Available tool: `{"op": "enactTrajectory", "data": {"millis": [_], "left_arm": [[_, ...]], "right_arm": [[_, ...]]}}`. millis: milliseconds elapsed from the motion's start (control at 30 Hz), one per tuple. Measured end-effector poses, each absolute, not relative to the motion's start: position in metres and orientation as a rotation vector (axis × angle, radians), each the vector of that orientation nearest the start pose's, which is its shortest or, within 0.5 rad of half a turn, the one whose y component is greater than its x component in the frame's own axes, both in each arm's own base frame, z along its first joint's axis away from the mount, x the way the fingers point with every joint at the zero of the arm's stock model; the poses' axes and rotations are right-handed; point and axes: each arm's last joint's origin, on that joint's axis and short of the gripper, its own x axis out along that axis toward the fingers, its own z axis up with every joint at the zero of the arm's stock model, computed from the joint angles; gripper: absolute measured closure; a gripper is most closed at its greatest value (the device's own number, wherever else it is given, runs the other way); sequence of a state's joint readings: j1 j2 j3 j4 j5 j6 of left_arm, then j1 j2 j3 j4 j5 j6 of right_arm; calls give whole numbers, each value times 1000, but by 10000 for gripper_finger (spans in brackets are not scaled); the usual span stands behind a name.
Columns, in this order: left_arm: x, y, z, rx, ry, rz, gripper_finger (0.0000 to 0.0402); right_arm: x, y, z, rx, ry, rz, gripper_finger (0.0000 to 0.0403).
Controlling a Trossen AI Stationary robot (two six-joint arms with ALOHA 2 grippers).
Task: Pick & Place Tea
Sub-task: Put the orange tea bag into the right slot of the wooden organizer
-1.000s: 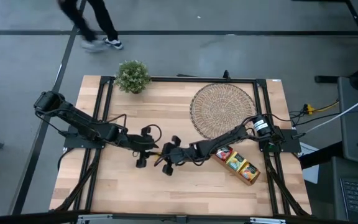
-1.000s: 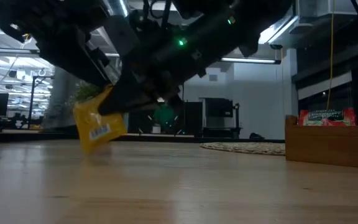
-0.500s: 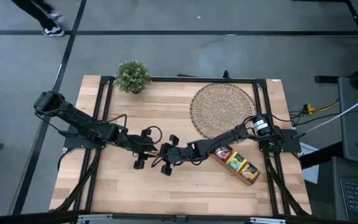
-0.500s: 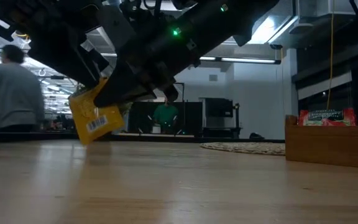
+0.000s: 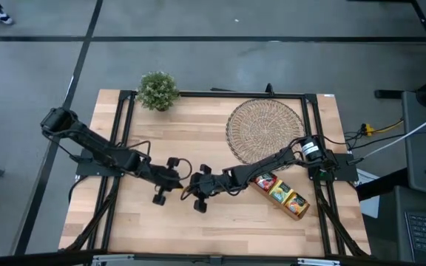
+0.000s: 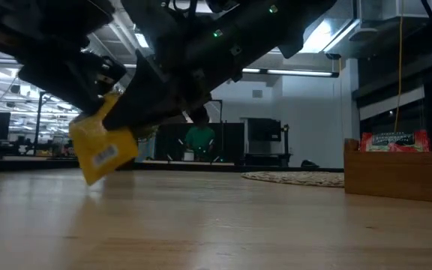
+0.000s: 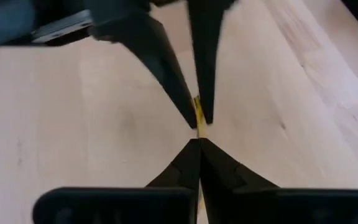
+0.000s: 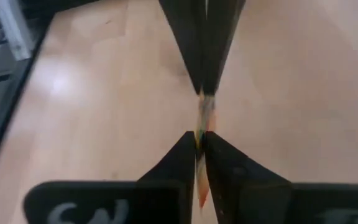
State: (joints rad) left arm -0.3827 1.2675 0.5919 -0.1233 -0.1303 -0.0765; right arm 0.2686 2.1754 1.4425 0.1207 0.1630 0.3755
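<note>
Yellow tea sachet (image 6: 102, 148), barcode label, tilted, between both pincers.

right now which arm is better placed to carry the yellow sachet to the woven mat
Right. The left jaws are shut on the yellow sachet mid-table and the right jaws are starting to open, but the woven mat lies beside the right arm and its base; the left arm reaches in from the opposite edge.

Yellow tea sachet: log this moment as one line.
phase: handover | yellow tea sachet: mid-air above table | left gripper: shut on it | right gripper: starting to open
</note>
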Motion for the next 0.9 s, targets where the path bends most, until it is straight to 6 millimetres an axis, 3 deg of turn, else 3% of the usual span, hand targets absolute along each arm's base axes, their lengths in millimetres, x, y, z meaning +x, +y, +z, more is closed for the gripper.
{"op": "enactTrajectory", "data": {"millis": [267, 500, 700, 900], "left_arm": [[205, -106, 191, 307, 714, -291, 399], [178, -132, 209, 669, 544, -399, 399], [162, -143, 220, 951, 424, -293, 399], [159, -146, 226, 1080, 400, -222, 399]], "right_arm": [[459, 103, 146, 531, 712, 222, 313], [462, 75, 149, 855, 844, 414, 262], [469, 66, 158, 999, 787, 447, 241], [472, 59, 164, 1072, 750, 462, 238]]}}
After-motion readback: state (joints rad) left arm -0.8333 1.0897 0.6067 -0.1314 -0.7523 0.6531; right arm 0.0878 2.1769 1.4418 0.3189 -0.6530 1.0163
